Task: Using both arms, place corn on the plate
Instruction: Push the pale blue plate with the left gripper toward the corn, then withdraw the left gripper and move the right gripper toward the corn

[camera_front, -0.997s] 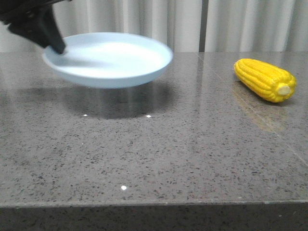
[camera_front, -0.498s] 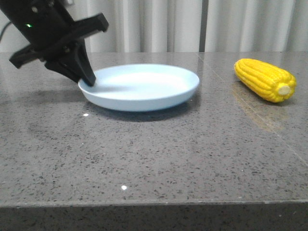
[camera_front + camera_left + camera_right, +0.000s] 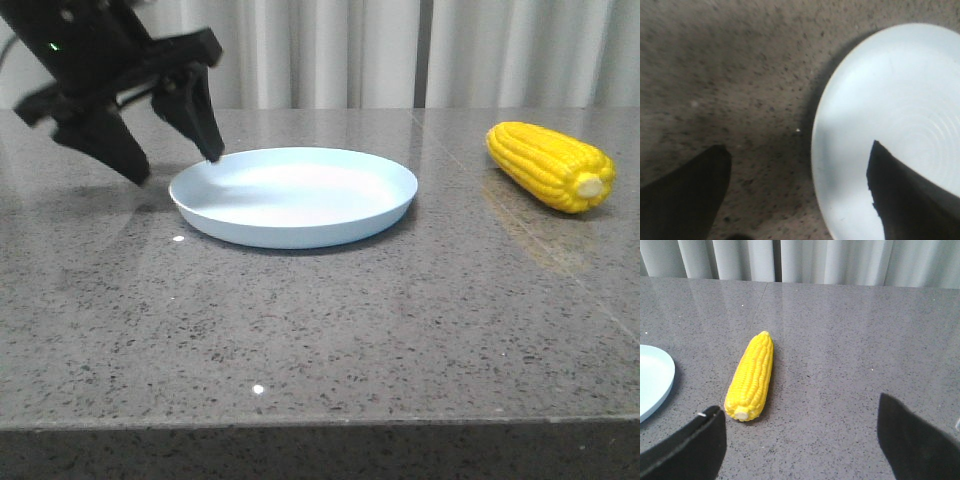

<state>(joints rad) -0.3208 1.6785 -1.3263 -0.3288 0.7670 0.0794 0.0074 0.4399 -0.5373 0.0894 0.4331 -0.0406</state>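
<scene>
The pale blue plate (image 3: 295, 195) rests flat on the grey stone table at centre left. My left gripper (image 3: 175, 165) is open at the plate's left rim, one finger over the plate and one over the table outside it. In the left wrist view the plate (image 3: 890, 115) lies under one finger of the left gripper (image 3: 800, 160). The yellow corn (image 3: 550, 165) lies on the table at the right, stub end toward the front. In the right wrist view the corn (image 3: 752, 375) lies ahead of my open, empty right gripper (image 3: 800, 430), nearer one finger.
The grey speckled table (image 3: 320, 320) reaches a front edge near the bottom of the front view. Pale curtains (image 3: 400, 50) hang behind the table. The plate's edge also shows in the right wrist view (image 3: 652, 380).
The plate came down from the air to the table and moved right. My left gripper let go of its rim and opened. The corn did not move.
</scene>
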